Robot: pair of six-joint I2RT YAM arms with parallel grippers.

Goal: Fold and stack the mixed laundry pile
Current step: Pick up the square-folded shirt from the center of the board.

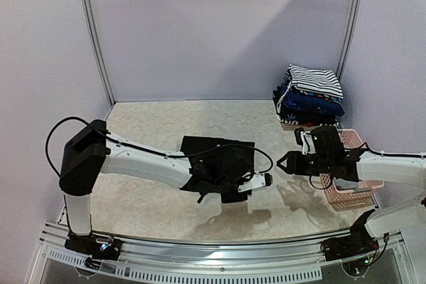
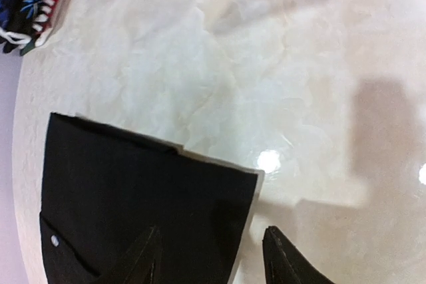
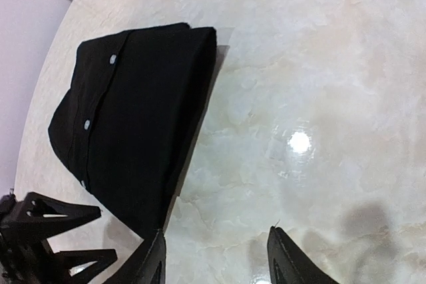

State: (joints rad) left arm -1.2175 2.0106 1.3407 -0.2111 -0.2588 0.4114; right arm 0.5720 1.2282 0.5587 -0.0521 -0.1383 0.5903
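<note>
1. Judged well along: a stack of folded garments point(image 1: 309, 94) just behind the pink basket point(image 1: 363, 187), against the back wall, with the black-and-white striped piece point(image 1: 314, 79) on top and blue ones beneath.
2. Well to the left of the pink basket, flat on the table point(image 1: 146, 121): the black garment point(image 1: 216, 154), only partly folded, with uneven edges. Small white buttons along one side in the right wrist view.
3. By this reading, more folding left for that piece before carrying it across to the stack behind the pink basket and laying it on top.
4. Something waits inside the pink basket, half hidden under the right arm. It looks like a light grey cloth.
5. Left tool point(image 2: 212, 231): fingers spread apart, nothing between them. Hangs at the black garment's front edge, one finger over the cloth and the other over bare table. Seems clear of both, though contact is hard to judge from above.
6. Right tool point(image 3: 217, 231): likewise spread, pinching nothing. Hovers over bare table between the black garment and the pink basket, pointed towards the garment and apart from it.
7. Judged ready for a fresh grasp: both tools empty and close to the garment, neither gripping cloth.
</note>
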